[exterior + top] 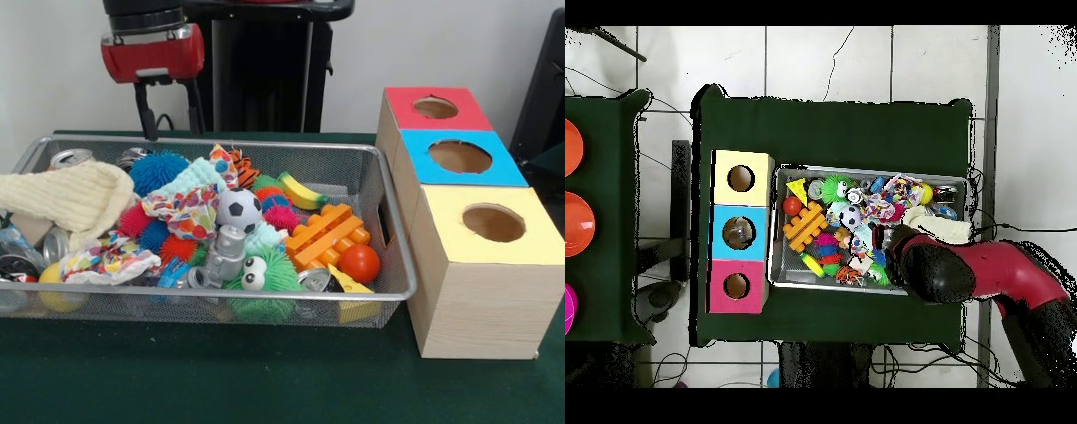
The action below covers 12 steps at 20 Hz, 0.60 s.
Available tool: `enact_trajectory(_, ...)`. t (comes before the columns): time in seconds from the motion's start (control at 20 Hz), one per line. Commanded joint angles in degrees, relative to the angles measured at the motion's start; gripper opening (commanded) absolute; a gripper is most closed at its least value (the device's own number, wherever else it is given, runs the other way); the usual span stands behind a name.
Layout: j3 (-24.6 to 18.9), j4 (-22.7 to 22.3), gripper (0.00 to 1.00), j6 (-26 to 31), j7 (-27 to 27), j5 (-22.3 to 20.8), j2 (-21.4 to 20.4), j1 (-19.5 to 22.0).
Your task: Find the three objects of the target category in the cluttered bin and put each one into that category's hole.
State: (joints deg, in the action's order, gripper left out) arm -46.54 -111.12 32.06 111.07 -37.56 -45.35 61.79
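In the front view the gripper [168, 110] hangs above the far left part of the bin [388, 265], its two dark fingers [141, 113] spread apart with nothing between them, their tips just above the far rim. The bin sits on the green surface [265, 380], crammed with spiky balls [159, 170], a cream cloth [66, 199], a soccer ball [238, 209], an orange block [327, 234] and cans [71, 158]. One clear crushed bottle [18, 243] with blue marks seems to show at the bin's left edge, half buried under the cloth; its long axis and heading cannot be judged, and another seems to show near the bin's front middle, and the third is not visible. The red box's hole [435, 108] lies at the far right corner, behind the blue and yellow boxes. A good search likely means pushing the cloth aside first, then closing across a bottle's narrow width. In the overhead view the arm [985, 270] covers the bin's right end near the surface's bottom edge, hiding the fingers; the red hole [736, 286] sits at the left, nearest the bottom edge, well apart from the arm.
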Motion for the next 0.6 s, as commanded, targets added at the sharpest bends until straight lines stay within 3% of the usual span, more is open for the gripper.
enact_trajectory(0.05,1.65,3.17,1.0,-0.02,-8.66,-6.11,3.31,-2.05)
enact_trajectory(0.6,4.61,5.17,1.0,-4.81,-4.78,-11.71,9.01,-3.23)
